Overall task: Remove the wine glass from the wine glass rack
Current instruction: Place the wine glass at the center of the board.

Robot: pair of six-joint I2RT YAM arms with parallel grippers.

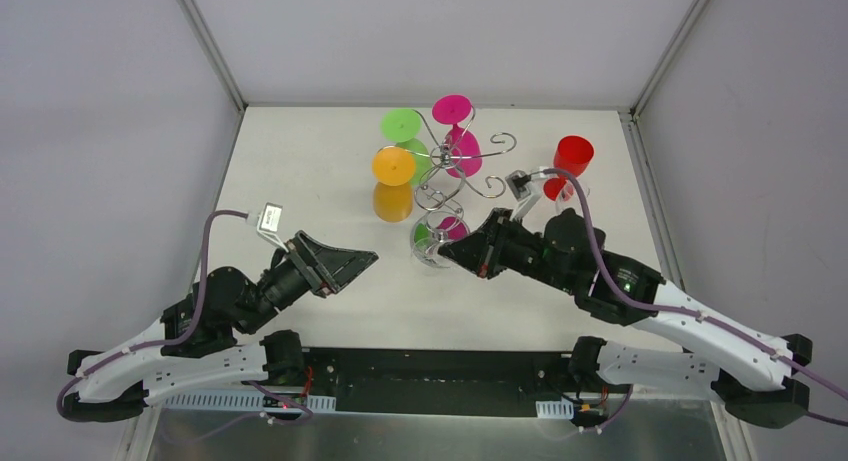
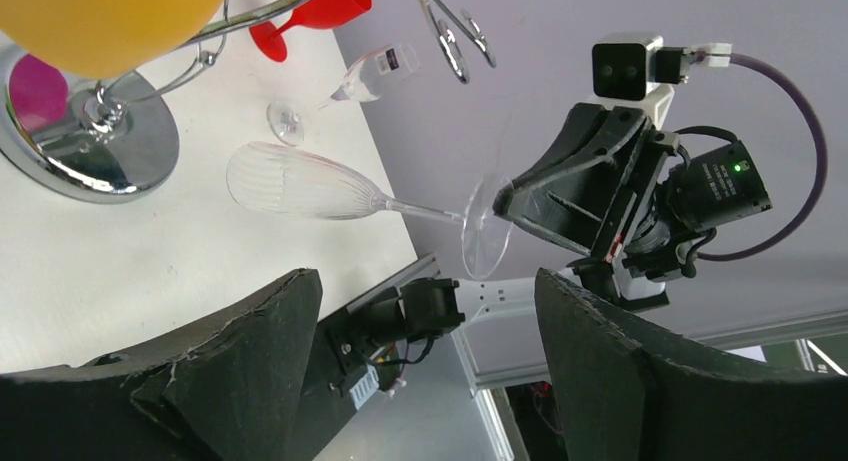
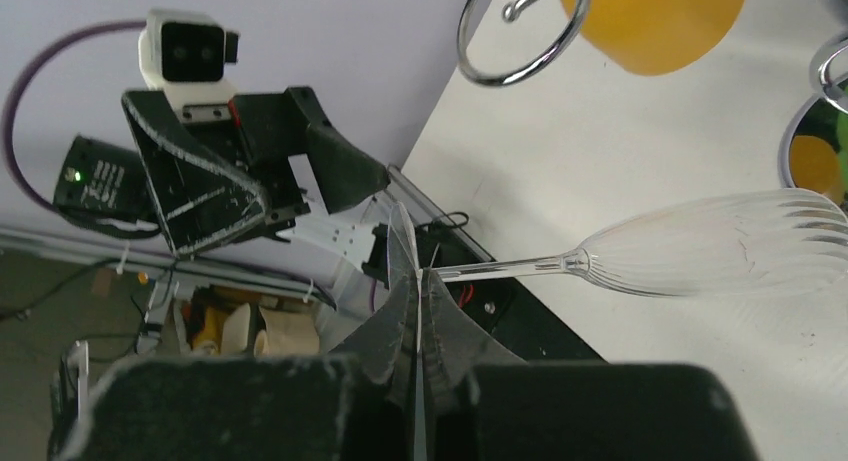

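One clear wine glass [image 2: 300, 184] is off the wine glass rack [image 1: 447, 159]. It is held level, stem horizontal, bowl well above the worktop [image 1: 300, 181] beside the rack. The right fingers [image 3: 395, 331] are pinched tight on the glass's foot. The left fingers [image 2: 250, 351] are spread wide and hold nothing, left of the rack. An orange glass [image 1: 394, 167], green glass [image 1: 401, 125] and magenta glass [image 1: 452, 109] hang on the scroll arms.

orange glass [image 2: 100, 16] cropped at top, wine glass [image 3: 720, 243] bowl cropped right
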